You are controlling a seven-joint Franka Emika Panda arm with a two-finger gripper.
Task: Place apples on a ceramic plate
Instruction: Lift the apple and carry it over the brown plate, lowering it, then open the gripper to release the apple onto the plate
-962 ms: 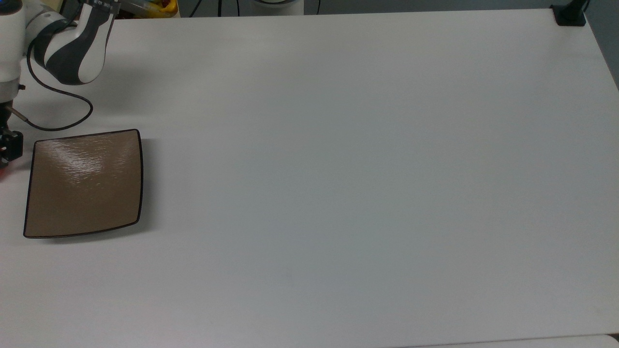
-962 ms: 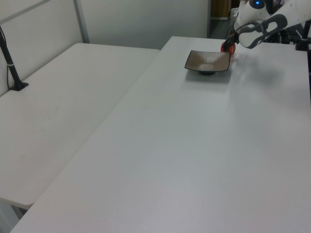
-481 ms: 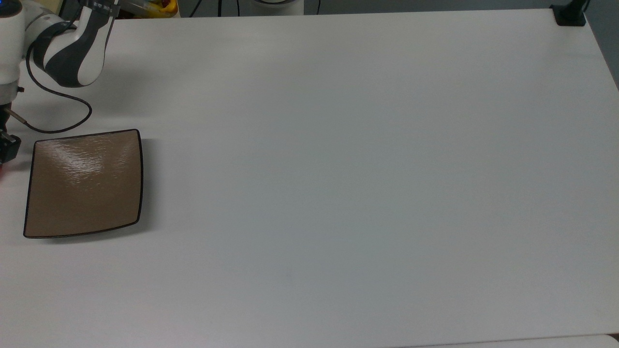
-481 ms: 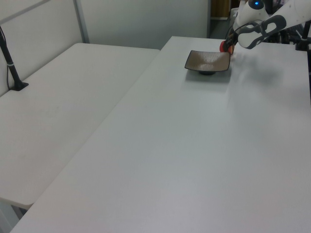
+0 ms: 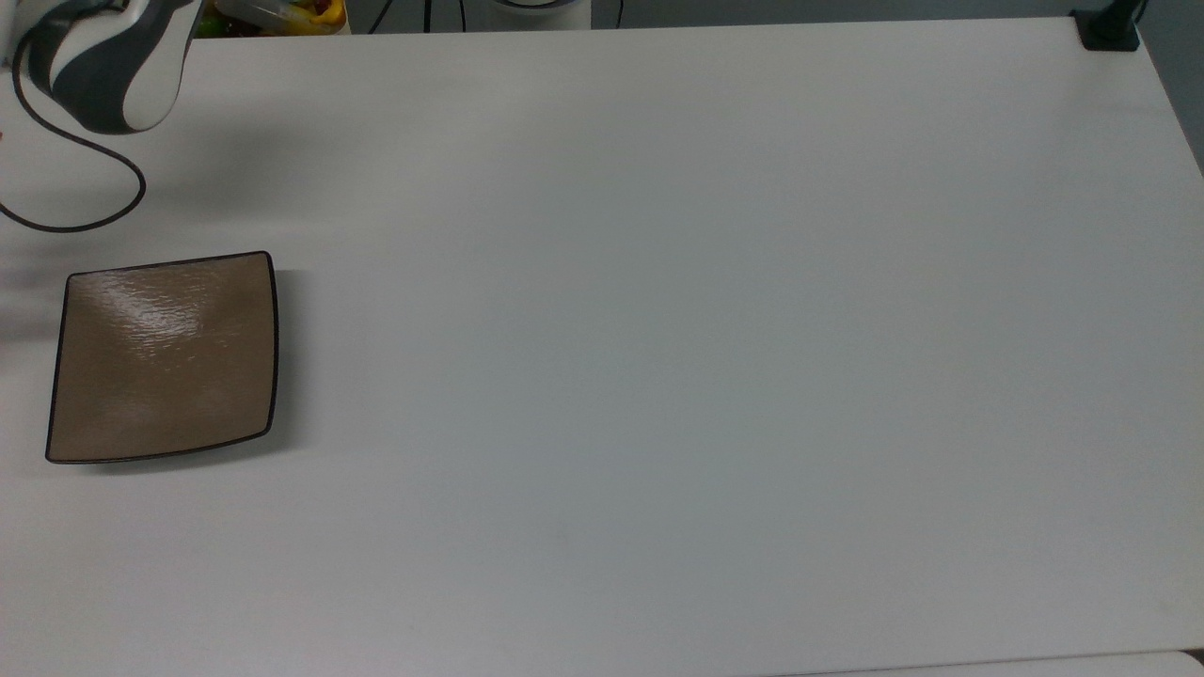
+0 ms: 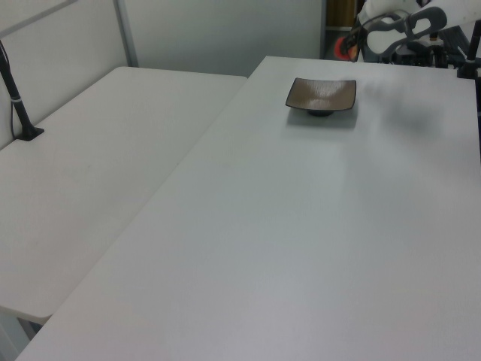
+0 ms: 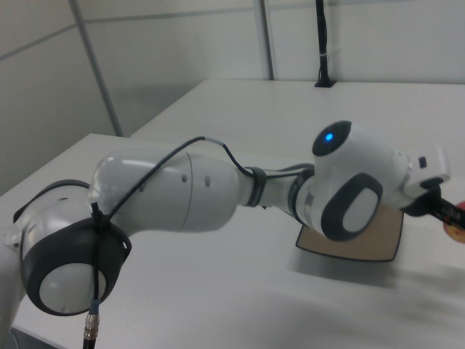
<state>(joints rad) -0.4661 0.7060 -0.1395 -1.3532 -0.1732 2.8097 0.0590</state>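
The square tan-brown ceramic plate lies near the top view's left edge with nothing on it; it also sits at the far end of the table in the left view. A small red apple hangs in the air above and behind the plate. My gripper is shut on it. In the right view the gripper reaches past the plate toward the right view's right edge, with the apple at its tip.
The white arm and its black cable hang over the top view's upper left corner. A black post mount stands at the top right corner. A second table adjoins on the left view's left.
The gripper has lifted the apple from table height beside the plate up into the air. In the top view it has slid off the left edge, and the arm has moved up.
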